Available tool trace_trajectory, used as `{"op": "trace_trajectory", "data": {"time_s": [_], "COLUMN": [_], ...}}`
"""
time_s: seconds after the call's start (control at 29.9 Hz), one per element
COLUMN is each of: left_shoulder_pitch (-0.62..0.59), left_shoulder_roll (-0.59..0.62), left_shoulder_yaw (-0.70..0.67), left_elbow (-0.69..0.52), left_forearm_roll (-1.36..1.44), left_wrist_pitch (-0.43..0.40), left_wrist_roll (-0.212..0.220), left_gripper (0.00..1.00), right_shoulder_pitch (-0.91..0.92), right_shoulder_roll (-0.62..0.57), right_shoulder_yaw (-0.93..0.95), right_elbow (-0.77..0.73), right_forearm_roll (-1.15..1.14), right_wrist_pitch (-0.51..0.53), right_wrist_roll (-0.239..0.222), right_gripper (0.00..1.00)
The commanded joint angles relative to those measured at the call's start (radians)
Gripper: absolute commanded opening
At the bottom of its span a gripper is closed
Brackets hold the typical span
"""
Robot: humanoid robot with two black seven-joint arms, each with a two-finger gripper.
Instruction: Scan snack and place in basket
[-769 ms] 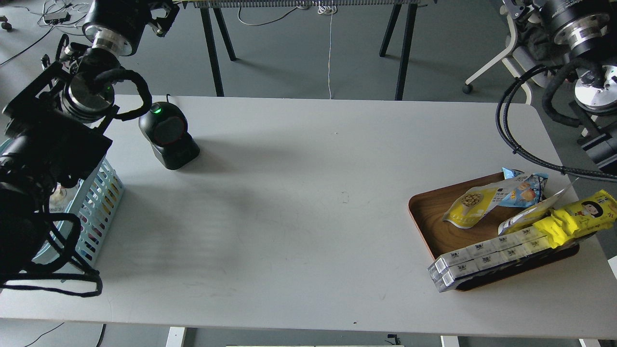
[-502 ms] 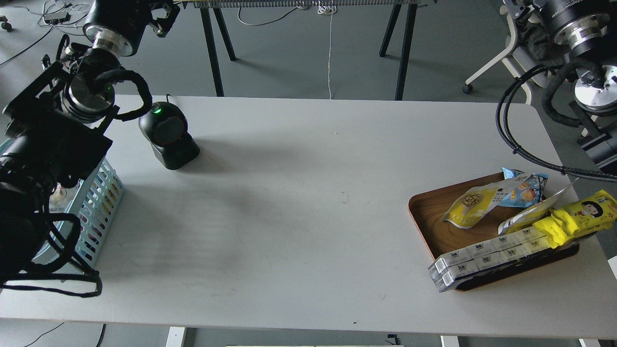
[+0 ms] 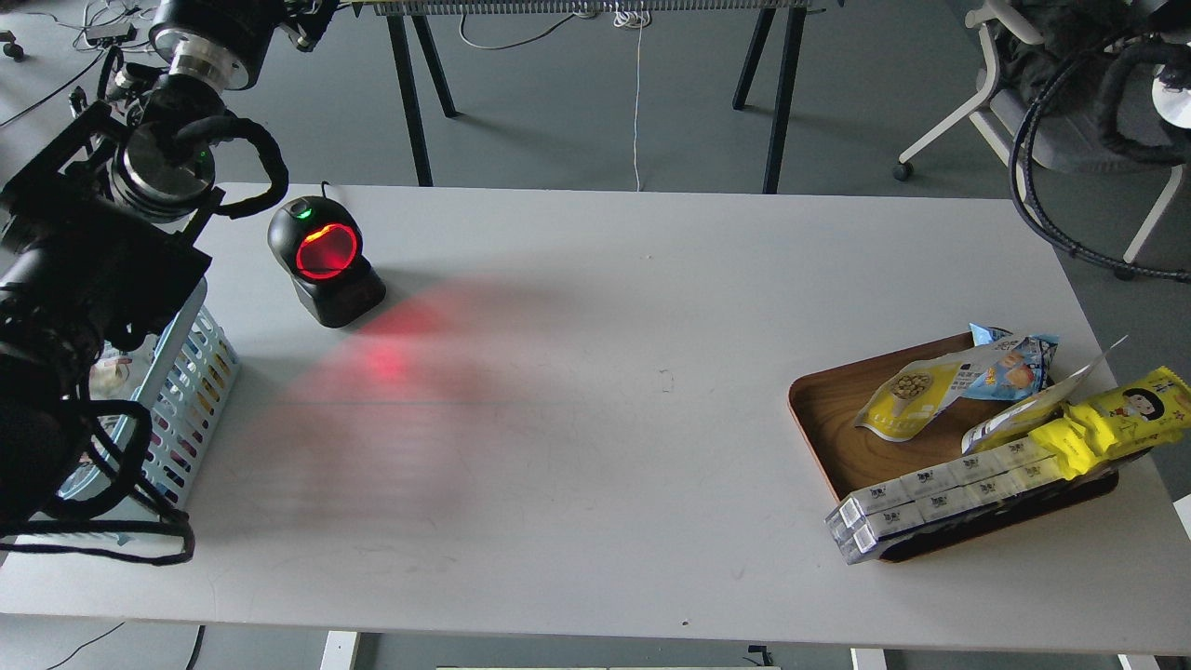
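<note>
Snack first: the flat yellow-and-white foil pouch (image 3: 907,401) lies on the brown wooden tray (image 3: 823,414) at the right end of the pale grey worktop (image 3: 595,419), touching a small blue snack packet (image 3: 1010,365). The light blue slotted plastic basket (image 3: 191,395) sits at the far left edge, largely hidden behind the black left arm, with a black barcode scanner (image 3: 324,261) glowing red nearby. The left gripper (image 3: 307,14) is cut off by the top edge, so its jaws cannot be judged, and the right gripper lies outside the view.

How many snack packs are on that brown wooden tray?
5 visible: yellow-and-white foil pouch, small blue packet behind it, silvery pouch, long yellow cartoon-face wrapper, grey-white boxed pack along the front edge. Others may be hidden.
</note>
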State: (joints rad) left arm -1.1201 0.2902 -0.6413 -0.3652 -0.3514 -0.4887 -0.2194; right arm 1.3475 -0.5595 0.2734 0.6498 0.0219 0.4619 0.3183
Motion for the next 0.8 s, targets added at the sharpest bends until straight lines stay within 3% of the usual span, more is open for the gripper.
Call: {"op": "trace_trajectory", "data": {"time_s": [0.0, 0.17, 0.3, 0.47, 0.77], "left_shoulder_pitch": [0.000, 0.006, 0.010, 0.008, 0.008], "left_shoulder_roll": [0.003, 0.006, 0.006, 0.006, 0.007], "left_shoulder_yaw": [0.000, 0.009, 0.011, 0.009, 0.011], "left_elbow": [-0.001, -0.004, -0.006, -0.008, -0.012], "left_forearm_roll": [0.000, 0.000, 0.000, 0.000, 0.000], "left_wrist_pitch": [0.000, 0.000, 0.000, 0.000, 0.000], "left_wrist_roll": [0.000, 0.000, 0.009, 0.011, 0.012], "left_gripper": [1.00, 1.00, 1.00, 1.00, 1.00], "right_shoulder_pitch": [0.050, 0.142, 0.280, 0.409, 0.525], "right_shoulder_roll": [-0.020, -0.063, -0.066, -0.083, -0.183], "right_shoulder_yaw": [-0.040, -0.140, -0.351, -0.546, -0.727], "right_elbow": [0.092, 0.232, 0.335, 0.456, 0.720], "right_forearm_roll": [-0.196, -0.396, -0.532, -0.689, -1.019], "right_wrist_pitch": [-0.028, -0.046, -0.087, -0.128, -0.141], "right_wrist_roll": [0.011, 0.024, 0.033, 0.105, 0.163], "right_gripper": [0.99, 0.99, 0.99, 0.98, 0.98]}}
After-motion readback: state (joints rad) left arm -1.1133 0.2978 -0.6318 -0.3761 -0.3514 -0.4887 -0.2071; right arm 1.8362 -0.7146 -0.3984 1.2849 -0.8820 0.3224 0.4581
